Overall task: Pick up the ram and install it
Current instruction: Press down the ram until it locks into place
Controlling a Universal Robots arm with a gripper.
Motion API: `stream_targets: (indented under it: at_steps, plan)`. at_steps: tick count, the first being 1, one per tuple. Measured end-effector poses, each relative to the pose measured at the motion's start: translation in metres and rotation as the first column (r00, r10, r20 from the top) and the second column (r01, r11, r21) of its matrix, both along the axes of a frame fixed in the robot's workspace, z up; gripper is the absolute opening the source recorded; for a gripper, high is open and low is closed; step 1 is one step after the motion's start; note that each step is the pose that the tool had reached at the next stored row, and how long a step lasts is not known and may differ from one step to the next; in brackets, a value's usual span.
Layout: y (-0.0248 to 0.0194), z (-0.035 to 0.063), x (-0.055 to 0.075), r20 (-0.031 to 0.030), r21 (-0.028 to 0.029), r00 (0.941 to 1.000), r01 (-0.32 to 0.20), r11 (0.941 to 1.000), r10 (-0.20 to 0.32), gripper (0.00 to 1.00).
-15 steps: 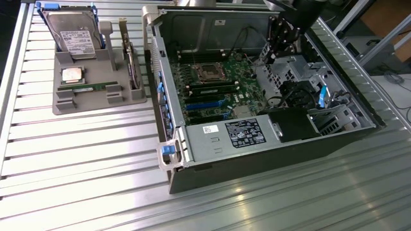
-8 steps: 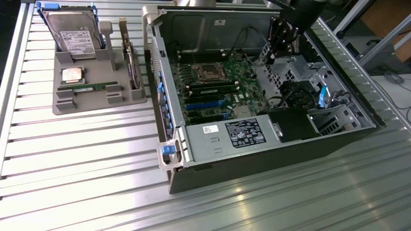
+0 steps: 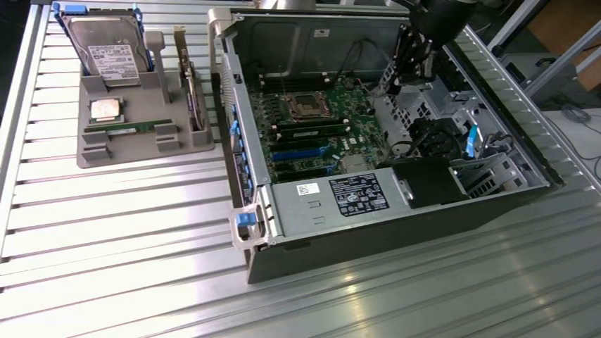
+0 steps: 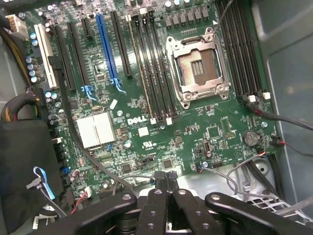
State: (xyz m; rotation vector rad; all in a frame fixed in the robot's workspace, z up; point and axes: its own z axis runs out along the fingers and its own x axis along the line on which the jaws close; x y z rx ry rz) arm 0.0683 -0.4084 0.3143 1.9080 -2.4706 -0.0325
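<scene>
The gripper is positioned over the open computer case, toward the far end of the case in the exterior view, above the motherboard. In the wrist view the gripper is seen with its jaws brought fully together, and nothing is held between them. The ram is located outside the case, laid flat in a slot of the gray holder on the table, toward the exterior view's left. A square processor chip is seated in the holder just behind the ram, and a hard drive is stood upright at the back of the holder. Another board is held on edge at the side of the holder nearest the case. On the motherboard, the empty processor socket is seen with its metal frame, and long black memory slots are arranged beside it on both sides. A power supply with a white label is mounted at the near end of the case.
</scene>
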Motion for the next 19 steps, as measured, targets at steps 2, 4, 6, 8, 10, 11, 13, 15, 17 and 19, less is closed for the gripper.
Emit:
stream_targets:
  at_steps: [2,4,6,8,10,11,13,15,17,19]
  plan:
    - [0.0000,0.0000,0.0000,0.0000,0.0000,0.9999,0.016,0.9999,-0.016,0.10]
    - [0.0000,-0.0001,0.0000,0.0000,0.0000,0.9987,0.051,0.9987,-0.051,0.10]
    - [0.0000,-0.0001,0.0000,0.0000,0.0000,0.9966,0.082,0.9966,-0.082,0.10]
    - [0.0000,-0.0001,0.0000,0.0000,0.0000,0.9950,0.100,0.9950,-0.100,0.10]
    - [0.0000,-0.0002,0.0000,0.0000,0.0000,0.9919,0.127,0.9919,-0.127,0.10]
    - [0.0000,-0.0002,0.0000,0.0000,0.0000,0.9897,0.143,0.9897,-0.143,0.10]
    - [0.0000,-0.0003,0.0000,0.0000,0.0000,0.9841,0.178,0.9841,-0.178,0.10]
    - [0.0000,-0.0003,0.0000,0.0000,0.0000,0.9793,0.203,0.9793,-0.203,0.10]
    - [0.0000,-0.0003,0.0000,0.0000,-0.0001,0.9745,0.225,0.9745,-0.225,0.10]
    - [0.0000,-0.0004,0.0000,0.0000,0.0000,0.9673,0.253,0.9673,-0.253,0.10]
